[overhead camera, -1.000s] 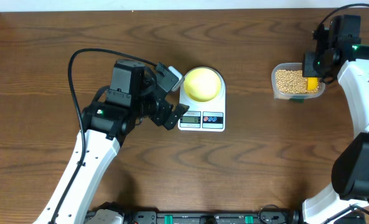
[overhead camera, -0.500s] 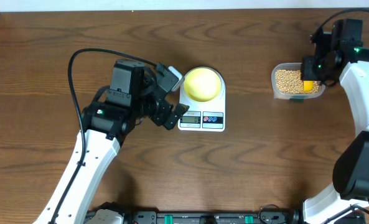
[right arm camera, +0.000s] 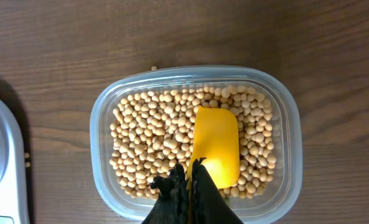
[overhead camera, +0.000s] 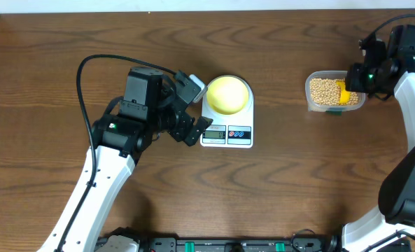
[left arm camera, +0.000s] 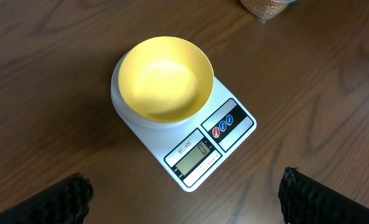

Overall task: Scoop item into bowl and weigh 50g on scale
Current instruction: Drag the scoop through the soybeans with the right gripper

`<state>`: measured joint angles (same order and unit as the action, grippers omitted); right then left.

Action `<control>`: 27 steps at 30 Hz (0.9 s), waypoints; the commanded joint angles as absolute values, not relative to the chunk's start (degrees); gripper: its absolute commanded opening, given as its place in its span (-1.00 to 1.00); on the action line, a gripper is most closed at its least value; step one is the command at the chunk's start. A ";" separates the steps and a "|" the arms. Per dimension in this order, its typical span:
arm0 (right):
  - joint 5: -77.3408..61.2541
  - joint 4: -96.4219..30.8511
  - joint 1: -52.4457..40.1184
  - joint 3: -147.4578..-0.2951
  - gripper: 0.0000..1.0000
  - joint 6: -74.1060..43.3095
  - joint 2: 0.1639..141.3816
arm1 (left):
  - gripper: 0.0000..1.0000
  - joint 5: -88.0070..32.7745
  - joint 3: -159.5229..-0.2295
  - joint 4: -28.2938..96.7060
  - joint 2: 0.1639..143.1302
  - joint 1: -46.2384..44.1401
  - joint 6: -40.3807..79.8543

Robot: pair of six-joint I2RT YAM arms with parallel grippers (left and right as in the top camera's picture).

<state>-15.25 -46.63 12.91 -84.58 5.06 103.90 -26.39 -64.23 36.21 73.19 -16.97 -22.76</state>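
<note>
The empty pale-yellow bowl (overhead camera: pixel 227 94) (left arm camera: pixel 165 78) stands on the white scale (overhead camera: pixel 227 134) (left arm camera: pixel 229 128). My left gripper (overhead camera: pixel 196 110) (left arm camera: pixel 184 190) hovers open just left of the scale, nothing between its fingers. The tan beans (overhead camera: pixel 323 89) (right arm camera: pixel 165 134) fill a clear container (overhead camera: pixel 311 98) (right arm camera: pixel 103 155) at the right. My right gripper (overhead camera: pixel 355 78) (right arm camera: pixel 193 169) is shut on the handle of a yellow scoop (overhead camera: pixel 343 93) (right arm camera: pixel 216 143), whose blade lies face-down on the beans in the container's right half.
A few stray beans lie on the table: one above the container (right arm camera: pixel 153 67), others beside the scale's edge (right arm camera: pixel 27 163). The left arm's black cable (overhead camera: pixel 88 77) loops over the table's left part.
The right wrist has swung to the right while the scoop's blade has slid a little left in the beans. The left arm, bowl and scale have not moved.
</note>
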 commanded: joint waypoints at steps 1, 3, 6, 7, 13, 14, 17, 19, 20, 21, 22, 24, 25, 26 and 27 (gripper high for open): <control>-18.87 -46.96 13.58 -83.88 -0.98 5.48 104.66 | 0.95 -25.87 -63.96 36.47 72.97 -16.78 -23.49; -19.55 -46.96 13.85 -83.85 -0.98 5.58 104.66 | 0.96 -25.87 -63.96 36.45 72.97 -16.78 -23.49; -23.35 -46.96 14.66 -83.85 -0.98 6.81 104.66 | 0.95 -25.87 -63.96 36.47 72.97 -16.78 -23.49; -24.25 -47.05 14.92 -83.85 -0.97 6.85 104.66 | 0.96 -25.87 -63.96 36.47 72.97 -16.78 -23.49; -24.82 -47.09 16.95 -82.94 -0.98 6.94 105.14 | 0.95 -25.87 -63.96 36.45 72.97 -16.78 -23.49; -24.82 -46.94 17.06 -82.52 -0.98 6.94 105.14 | 0.95 -25.87 -63.96 36.45 72.97 -16.78 -23.49; -24.80 -46.19 17.21 -81.38 -0.98 6.94 105.14 | 0.96 -25.87 -63.96 36.45 72.97 -16.78 -23.49; -24.82 -45.58 17.28 -80.42 -0.98 6.92 105.14 | 0.95 -25.87 -63.96 36.45 72.97 -16.78 -23.49; -24.82 -45.60 17.30 -80.25 -0.98 6.92 105.14 | 0.96 -25.87 -63.96 36.47 72.97 -16.78 -23.49; -24.88 -45.87 17.32 -80.14 -0.98 6.79 105.14 | 0.95 -25.87 -63.96 36.47 72.97 -16.78 -23.49; -25.08 -46.06 17.34 -80.14 -0.98 6.70 105.14 | 0.96 -25.87 -63.96 36.47 72.97 -16.78 -23.49; -26.17 -46.26 17.54 -80.14 -0.98 6.68 105.14 | 0.96 -25.87 -63.96 36.47 72.97 -16.78 -23.49; -26.59 -46.26 17.67 -80.14 -0.98 6.68 105.14 | 0.95 -25.87 -63.96 36.45 72.97 -16.78 -23.49; -26.68 -46.22 17.82 -80.14 -0.98 6.68 105.14 | 0.95 -25.87 -63.96 36.45 72.97 -16.78 -23.49; -26.74 -46.06 18.09 -80.14 -0.98 6.68 105.14 | 0.95 -25.87 -63.96 36.45 72.97 -16.78 -23.49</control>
